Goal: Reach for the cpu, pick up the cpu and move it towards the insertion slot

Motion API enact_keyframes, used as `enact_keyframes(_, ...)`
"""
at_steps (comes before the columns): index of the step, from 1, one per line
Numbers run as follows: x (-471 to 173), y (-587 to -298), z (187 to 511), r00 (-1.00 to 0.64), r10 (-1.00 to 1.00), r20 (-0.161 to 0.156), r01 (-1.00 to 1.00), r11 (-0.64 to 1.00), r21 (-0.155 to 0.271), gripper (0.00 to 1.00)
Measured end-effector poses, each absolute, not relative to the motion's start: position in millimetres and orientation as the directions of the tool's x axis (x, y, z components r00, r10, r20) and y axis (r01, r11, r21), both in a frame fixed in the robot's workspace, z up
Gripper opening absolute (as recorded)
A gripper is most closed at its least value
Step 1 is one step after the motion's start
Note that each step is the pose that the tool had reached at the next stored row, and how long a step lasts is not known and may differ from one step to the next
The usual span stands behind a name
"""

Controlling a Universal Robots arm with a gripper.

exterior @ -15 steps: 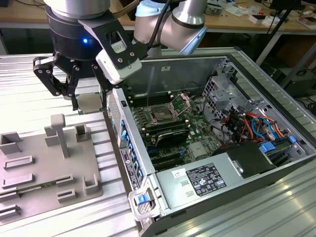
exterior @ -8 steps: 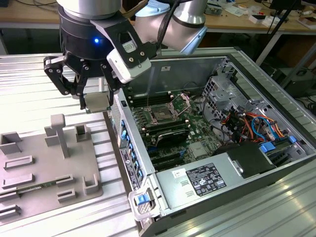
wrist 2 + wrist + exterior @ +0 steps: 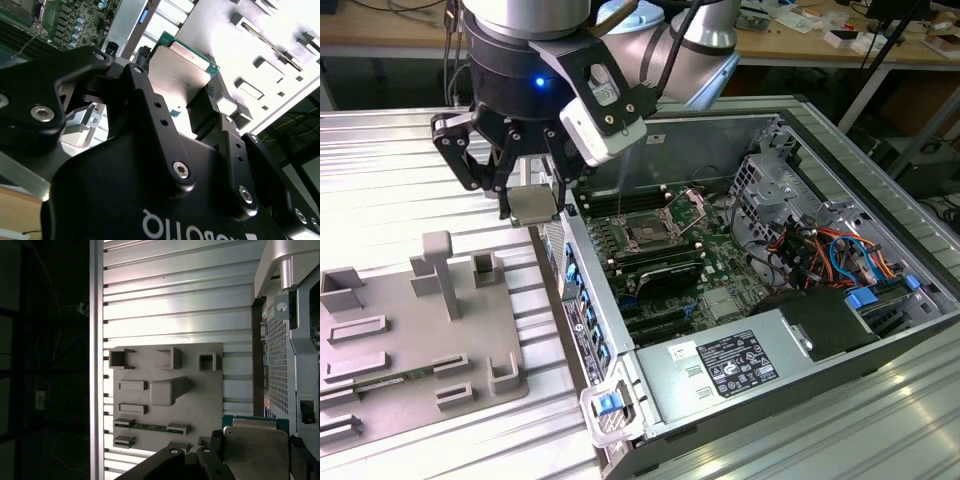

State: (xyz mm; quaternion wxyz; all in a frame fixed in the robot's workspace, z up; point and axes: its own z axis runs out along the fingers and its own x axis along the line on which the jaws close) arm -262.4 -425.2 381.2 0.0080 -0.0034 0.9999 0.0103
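While the hand point(image 3: 532, 210) is clamped on the cpu point(image 3: 531, 200) by opposite edges, holding it level, likely to clear the case wall point(image 3: 576, 292), the insertion slot point(image 3: 648, 232) lies below it, beyond that wall.

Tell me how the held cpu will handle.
The cpu looks thin, flat and rigid, so it probably won't flex. Its smooth metal top suggests it could slip, as the gripper seems to pinch only its edges. Likely light for its size.
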Motion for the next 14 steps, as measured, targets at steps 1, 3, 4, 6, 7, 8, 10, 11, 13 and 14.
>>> enact_keyframes(1, -261, -425, 381, -1.0, -0.006, -0.016, -0.007, 1.0, 0.021, 0.55)
enact_keyframes(3, -256, -425, 381, -1.0, -0.007, -0.016, -0.007, 1.0, 0.02, 0.55)
enact_keyframes(4, -255, -425, 381, -1.0, -0.007, -0.016, -0.007, 1.0, 0.02, 0.55)
enact_keyframes(6, -252, -425, 381, -1.0, -0.007, -0.016, -0.007, 1.0, 0.02, 0.55)
enact_keyframes(7, -250, -425, 381, -1.0, -0.007, -0.016, -0.007, 1.0, 0.02, 0.55)
enact_keyframes(8, -248, -424, 381, -1.0, -0.007, -0.016, -0.007, 1.0, 0.019, 0.55)
enact_keyframes(10, -243, -419, 381, -1.0, -0.007, -0.016, -0.007, 1.0, 0.018, 0.55)
enact_keyframes(11, -242, -417, 381, -1.0, -0.006, -0.016, -0.007, 1.0, 0.018, 0.55)
enact_keyframes(13, -239, -413, 381, -1.0, -0.006, -0.016, -0.006, 1.0, 0.017, 0.55)
enact_keyframes(14, -237, -412, 381, -1.0, -0.005, -0.016, -0.006, 1.0, 0.016, 0.55)
